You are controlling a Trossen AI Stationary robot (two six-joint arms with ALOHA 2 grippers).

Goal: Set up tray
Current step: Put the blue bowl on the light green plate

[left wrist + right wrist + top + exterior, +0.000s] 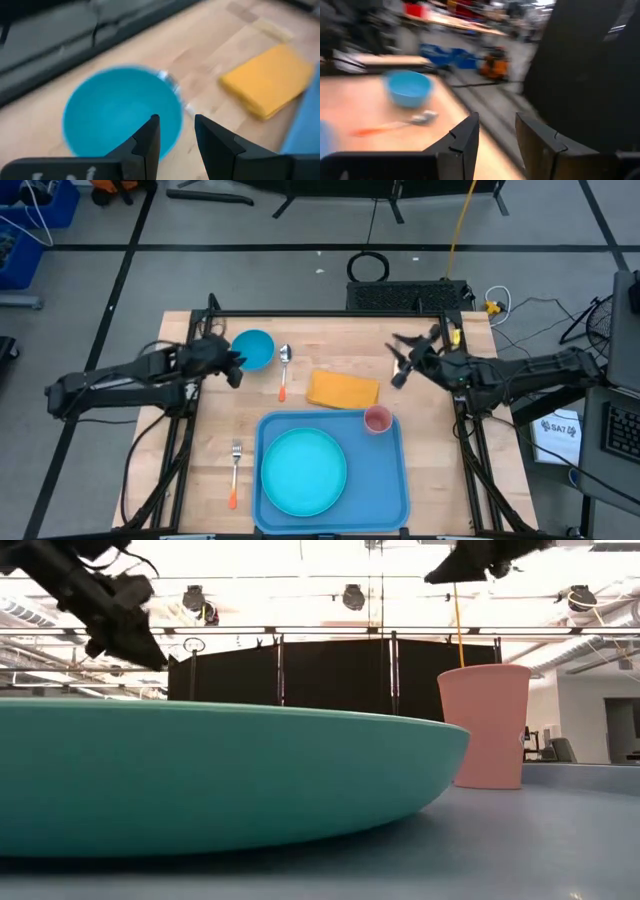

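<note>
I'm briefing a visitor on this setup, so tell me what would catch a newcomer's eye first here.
The big blue tray at the table's near edge stands out first, with a round turquoise plate on it and a pink cup in its far right corner. Beyond it lie a yellow napkin, a spoon and a blue bowl, with the left gripper hovering by the bowl, fingers open.
</note>
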